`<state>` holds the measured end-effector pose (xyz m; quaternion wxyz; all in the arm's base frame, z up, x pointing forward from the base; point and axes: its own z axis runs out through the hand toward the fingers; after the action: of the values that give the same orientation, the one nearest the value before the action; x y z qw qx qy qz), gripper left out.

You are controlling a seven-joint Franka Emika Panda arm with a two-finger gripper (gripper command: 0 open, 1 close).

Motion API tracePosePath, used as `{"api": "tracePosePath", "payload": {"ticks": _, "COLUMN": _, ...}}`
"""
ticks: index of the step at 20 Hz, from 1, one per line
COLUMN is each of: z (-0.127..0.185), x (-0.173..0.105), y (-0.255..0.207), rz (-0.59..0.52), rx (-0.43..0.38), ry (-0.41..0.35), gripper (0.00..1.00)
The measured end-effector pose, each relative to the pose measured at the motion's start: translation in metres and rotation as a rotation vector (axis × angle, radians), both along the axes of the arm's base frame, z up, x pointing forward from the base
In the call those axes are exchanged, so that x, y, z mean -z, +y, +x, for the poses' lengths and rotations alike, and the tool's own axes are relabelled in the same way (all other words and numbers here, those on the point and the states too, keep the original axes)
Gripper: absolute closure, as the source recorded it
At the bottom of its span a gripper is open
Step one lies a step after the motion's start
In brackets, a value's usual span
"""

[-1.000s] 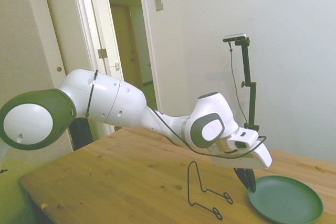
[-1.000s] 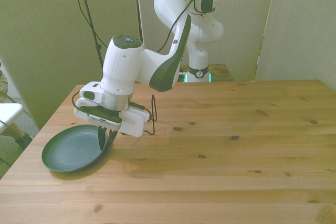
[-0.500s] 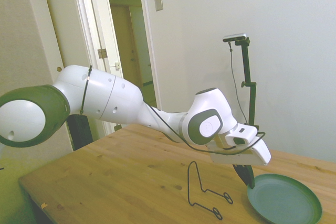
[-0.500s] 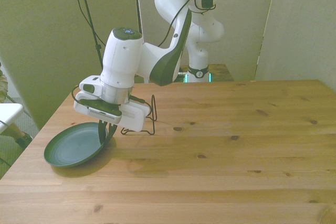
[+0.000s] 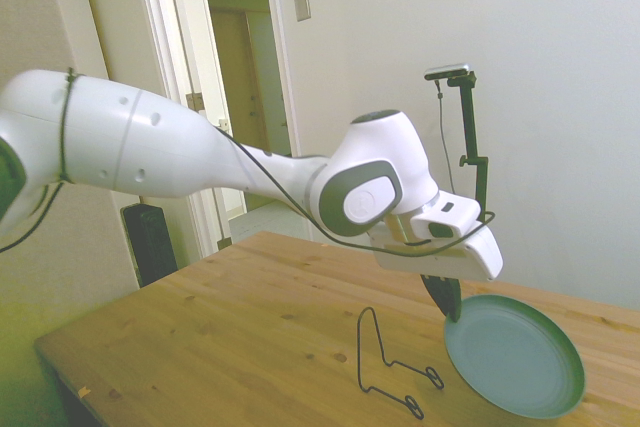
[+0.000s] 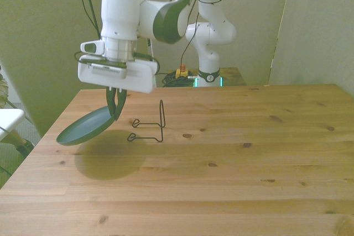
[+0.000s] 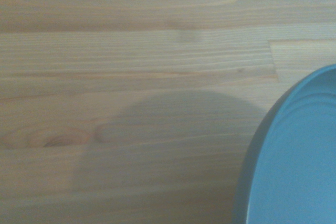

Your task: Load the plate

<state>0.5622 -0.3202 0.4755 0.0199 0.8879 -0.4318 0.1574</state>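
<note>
With its jaws pinched on the plate's (image 6: 86,127) rim, the gripper (image 6: 115,112) holds it tilted above the table (image 6: 232,158). Judged mid-carry: next, slotting it upright into the wire stand (image 6: 154,126) at its three o'clock.

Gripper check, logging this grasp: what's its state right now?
End effector: closed on the plate rim, holding it tilted above the table.

From the side we look across the table (image 5: 230,327), arm entering at frame left. From the front we face it over the table's near edge. Our wrist camera looks down close. All three share the plate (image 5: 512,355).
</note>
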Motion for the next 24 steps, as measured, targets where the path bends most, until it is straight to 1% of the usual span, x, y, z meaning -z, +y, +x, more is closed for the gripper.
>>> {"api": "tracePosePath", "payload": {"ticks": 3, "z": -0.021, "x": -0.021, "y": 0.013, "rz": 0.077, "rx": -0.065, "ry": -0.017, "gripper": 1.00}}
{"api": "tracePosePath", "payload": {"ticks": 7, "z": -0.041, "x": -0.037, "y": 0.028, "rz": 0.186, "rx": -0.152, "ry": -0.027, "gripper": 1.00}}
{"api": "tracePosePath", "payload": {"ticks": 11, "z": -0.054, "x": -0.050, "y": 0.032, "rz": 0.260, "rx": -0.208, "ry": -0.040, "gripper": 1.00}}
{"api": "tracePosePath", "payload": {"ticks": 15, "z": -0.067, "x": -0.059, "y": 0.031, "rz": 0.327, "rx": -0.250, "ry": -0.052, "gripper": 1.00}}
{"api": "tracePosePath", "payload": {"ticks": 22, "z": -0.077, "x": -0.062, "y": 0.037, "rz": 0.385, "rx": -0.292, "ry": -0.002, "gripper": 1.00}}
{"api": "tracePosePath", "payload": {"ticks": 24, "z": -0.078, "x": -0.063, "y": 0.036, "rz": 0.388, "rx": -0.293, "ry": -0.002, "gripper": 1.00}}
